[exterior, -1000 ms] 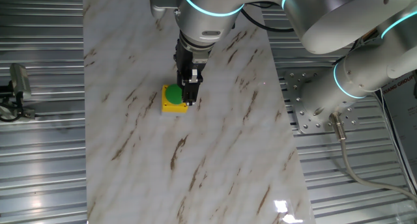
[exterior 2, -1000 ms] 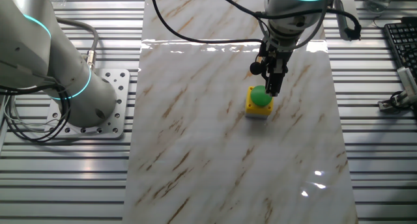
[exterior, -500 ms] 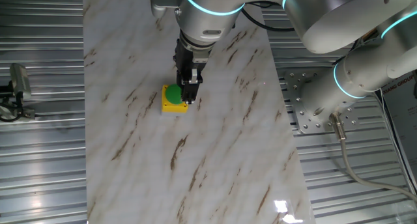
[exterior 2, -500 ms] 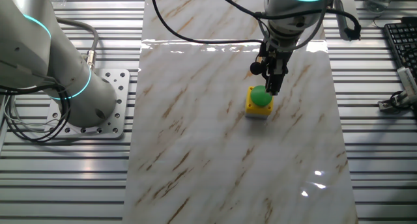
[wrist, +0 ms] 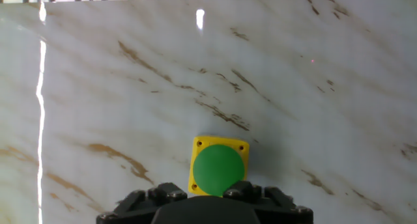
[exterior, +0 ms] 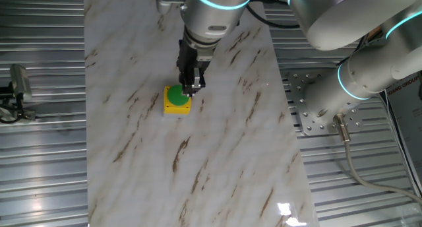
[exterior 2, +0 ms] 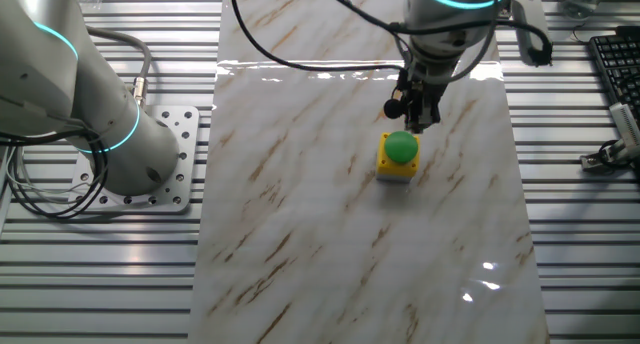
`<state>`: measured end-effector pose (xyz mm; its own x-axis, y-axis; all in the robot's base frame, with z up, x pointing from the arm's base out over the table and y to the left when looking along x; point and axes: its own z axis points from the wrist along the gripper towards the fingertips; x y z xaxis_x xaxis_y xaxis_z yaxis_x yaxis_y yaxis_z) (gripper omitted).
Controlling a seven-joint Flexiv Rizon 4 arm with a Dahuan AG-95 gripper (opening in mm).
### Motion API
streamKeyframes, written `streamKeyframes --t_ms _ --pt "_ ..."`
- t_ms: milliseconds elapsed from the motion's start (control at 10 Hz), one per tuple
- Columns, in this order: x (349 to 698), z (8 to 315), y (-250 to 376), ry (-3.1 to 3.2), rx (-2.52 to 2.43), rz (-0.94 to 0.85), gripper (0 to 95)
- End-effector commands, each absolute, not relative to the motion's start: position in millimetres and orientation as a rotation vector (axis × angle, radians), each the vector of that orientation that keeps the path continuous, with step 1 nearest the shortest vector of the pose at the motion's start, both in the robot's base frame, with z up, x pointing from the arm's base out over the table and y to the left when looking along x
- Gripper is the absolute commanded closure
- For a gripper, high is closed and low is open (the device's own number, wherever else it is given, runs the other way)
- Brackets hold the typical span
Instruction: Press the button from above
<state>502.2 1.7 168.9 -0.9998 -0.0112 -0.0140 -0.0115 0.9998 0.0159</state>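
The button has a round green cap [exterior: 175,95] on a square yellow box base [exterior: 176,109] and stands on the marble board. It also shows in the other fixed view [exterior 2: 401,146] and low in the hand view [wrist: 219,170]. My gripper [exterior: 190,89] hangs just above the cap's right edge, and in the other fixed view the gripper [exterior 2: 421,121] is a little above the cap and apart from it. In the hand view only the gripper's black body [wrist: 205,208] shows, covering the button's near edge. No view shows the fingertips clearly.
The marble board [exterior: 217,154] lies on a ribbed metal table [exterior: 46,154]. The arm's grey base [exterior 2: 120,134] stands at the board's side on a bolted plate. A keyboard [exterior 2: 615,64] and small clamps lie at the table's edges.
The gripper has moved slightly straight down; its jaws were wide open and are now partly closed. The button has not moved.
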Motion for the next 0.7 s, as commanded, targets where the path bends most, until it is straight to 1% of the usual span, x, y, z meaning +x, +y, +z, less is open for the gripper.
streamKeyframes --t_ms 100,700 --pt "499.8 170.6 0.2 3.127 -0.017 0.022 95.0" --pt "499.8 170.5 0.2 3.135 -0.014 0.010 95.0"
